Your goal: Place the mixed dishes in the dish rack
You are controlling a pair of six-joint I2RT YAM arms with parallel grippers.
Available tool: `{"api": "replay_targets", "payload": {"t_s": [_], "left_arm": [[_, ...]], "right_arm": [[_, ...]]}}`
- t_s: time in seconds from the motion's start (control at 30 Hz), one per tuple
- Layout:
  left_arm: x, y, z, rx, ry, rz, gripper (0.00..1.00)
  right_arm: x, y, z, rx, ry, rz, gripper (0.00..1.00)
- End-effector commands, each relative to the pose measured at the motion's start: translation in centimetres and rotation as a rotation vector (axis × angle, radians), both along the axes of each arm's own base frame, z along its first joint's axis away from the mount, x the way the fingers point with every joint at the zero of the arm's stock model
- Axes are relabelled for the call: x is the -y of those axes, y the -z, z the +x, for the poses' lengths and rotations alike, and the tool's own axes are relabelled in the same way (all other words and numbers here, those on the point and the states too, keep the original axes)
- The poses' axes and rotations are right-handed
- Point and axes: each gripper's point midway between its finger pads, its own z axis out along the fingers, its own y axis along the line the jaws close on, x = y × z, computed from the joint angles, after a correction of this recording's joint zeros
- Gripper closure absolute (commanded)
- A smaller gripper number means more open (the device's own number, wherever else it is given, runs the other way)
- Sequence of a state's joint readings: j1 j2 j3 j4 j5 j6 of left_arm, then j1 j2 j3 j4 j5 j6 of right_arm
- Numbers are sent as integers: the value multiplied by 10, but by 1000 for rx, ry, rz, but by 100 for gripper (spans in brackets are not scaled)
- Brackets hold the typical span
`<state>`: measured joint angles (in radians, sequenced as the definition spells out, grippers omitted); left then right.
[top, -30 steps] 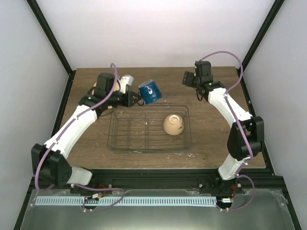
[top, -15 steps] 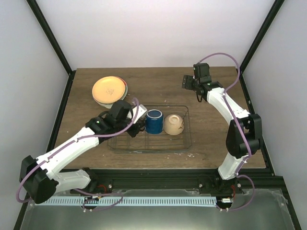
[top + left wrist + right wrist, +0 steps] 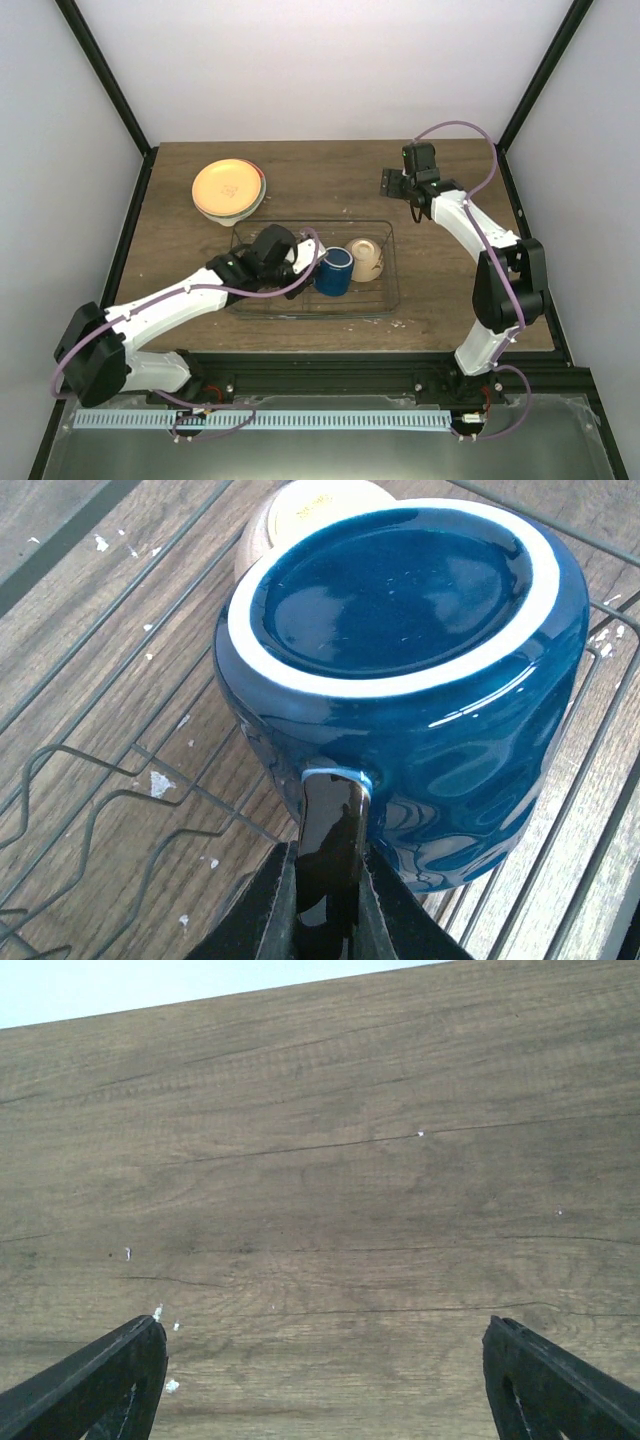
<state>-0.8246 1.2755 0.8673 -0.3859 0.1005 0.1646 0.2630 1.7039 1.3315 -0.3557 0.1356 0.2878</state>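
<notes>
The left gripper (image 3: 326, 885) pinches the handle of the dark blue mug (image 3: 420, 680), and the mug is inside the dish rack (image 3: 393, 288), its bottom facing the wrist camera, right next to the small cream bowl (image 3: 366, 259). The right gripper (image 3: 325, 1345) has its fingers spread wide over the wood table (image 3: 320, 1160) and holds nothing. The orange-yellow plate (image 3: 228, 186) sits on top of a pile behind the rack.

Lab test cell: white panels (image 3: 320, 70), black frame (image 3: 108, 75)
</notes>
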Motion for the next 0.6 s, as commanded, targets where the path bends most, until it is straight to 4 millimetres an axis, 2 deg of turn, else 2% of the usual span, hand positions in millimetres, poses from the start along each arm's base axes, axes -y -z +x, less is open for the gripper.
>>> {"api": "replay_targets", "payload": {"t_s": [0.0, 0.43, 0.57], "left_arm": [[29, -29, 13, 106, 57, -123, 100], [53, -3, -5, 10, 201, -131, 100], [57, 4, -3, 0, 203, -127, 100]], "right_arm": [[6, -17, 0, 49, 6, -7, 12], [10, -14, 2, 42, 10, -23, 12], [11, -11, 2, 36, 12, -23, 12]]}}
